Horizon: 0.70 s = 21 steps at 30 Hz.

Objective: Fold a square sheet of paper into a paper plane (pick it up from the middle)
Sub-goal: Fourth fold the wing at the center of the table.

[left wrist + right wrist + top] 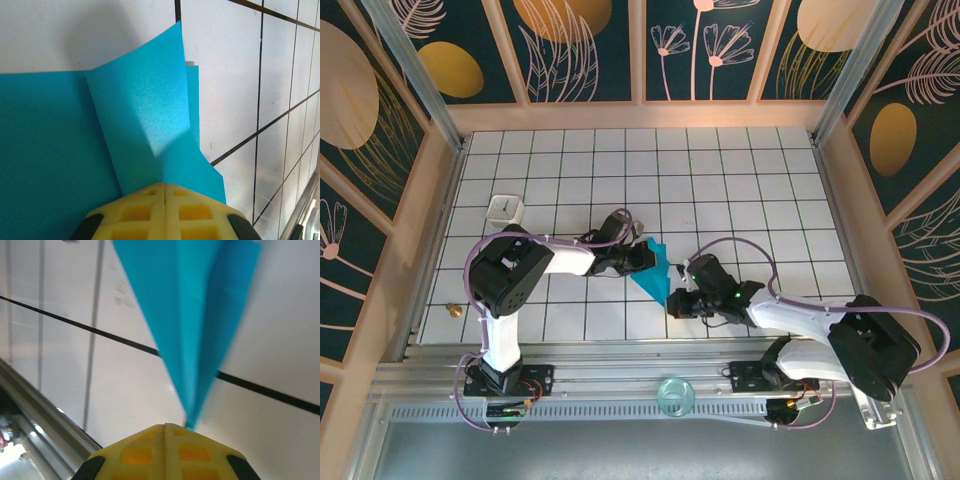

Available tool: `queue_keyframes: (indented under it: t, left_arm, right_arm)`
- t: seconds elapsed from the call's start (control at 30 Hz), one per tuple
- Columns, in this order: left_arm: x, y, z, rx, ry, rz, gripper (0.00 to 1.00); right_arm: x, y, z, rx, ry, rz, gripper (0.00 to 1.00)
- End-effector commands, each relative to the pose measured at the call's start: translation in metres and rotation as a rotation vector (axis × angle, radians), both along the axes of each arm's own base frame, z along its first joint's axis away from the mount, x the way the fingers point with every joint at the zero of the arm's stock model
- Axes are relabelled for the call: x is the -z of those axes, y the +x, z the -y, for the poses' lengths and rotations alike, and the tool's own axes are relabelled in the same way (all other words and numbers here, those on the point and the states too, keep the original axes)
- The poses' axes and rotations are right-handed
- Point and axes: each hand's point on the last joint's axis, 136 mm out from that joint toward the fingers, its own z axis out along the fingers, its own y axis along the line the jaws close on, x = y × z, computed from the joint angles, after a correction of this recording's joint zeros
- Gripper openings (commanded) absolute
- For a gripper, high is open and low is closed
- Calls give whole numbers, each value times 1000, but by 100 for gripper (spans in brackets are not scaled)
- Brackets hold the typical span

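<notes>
Plainly, the move ahead turns on how the thin teal-blue paper sheet [653,272], already creased into a narrowing dart shape, lies between the two arms over the white grid-tiled tabletop [720,180]. Its long axis runs on a diagonal, from the broad end by the left gripper [642,258] to the sharp point by the right gripper [676,298]. From the left wrist, the yellow padded fingers [150,210] are pressed together on the base of a raised flap of the paper [145,125], with the rest of the sheet spread flat off to the left. From the right wrist, the paper [185,315] tapers straight down to the closed right gripper [164,432]. The blur there leaves it a little unsure, but the tip appears nipped just at the fingertips. Both arms sit right at the paper, one on each end, so I judge that the next crease must follow that diagonal line.
</notes>
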Motion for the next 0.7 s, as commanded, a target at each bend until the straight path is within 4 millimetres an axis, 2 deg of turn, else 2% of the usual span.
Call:
queue_keyframes:
  t: [0.0, 0.07, 0.2, 0.37, 0.67]
  left_arm:
    - [70, -18, -48, -53, 235, -111, 0]
    - [70, -19, -48, -53, 237, -112, 0]
    - [70, -18, -47, -51, 235, -114, 0]
    - [70, -19, -48, -51, 236, -114, 0]
    - [71, -18, -48, -49, 239, -113, 0]
  right_arm:
    - [-12, 8, -14, -37, 31, 26, 0]
    - [-11, 13, -21, -47, 37, 29, 0]
    - [1, 20, -28, -72, 0, 15, 0]
    - [19, 23, -23, -82, -36, -10, 0]
    - [43, -2, 1, -72, -46, -91, 0]
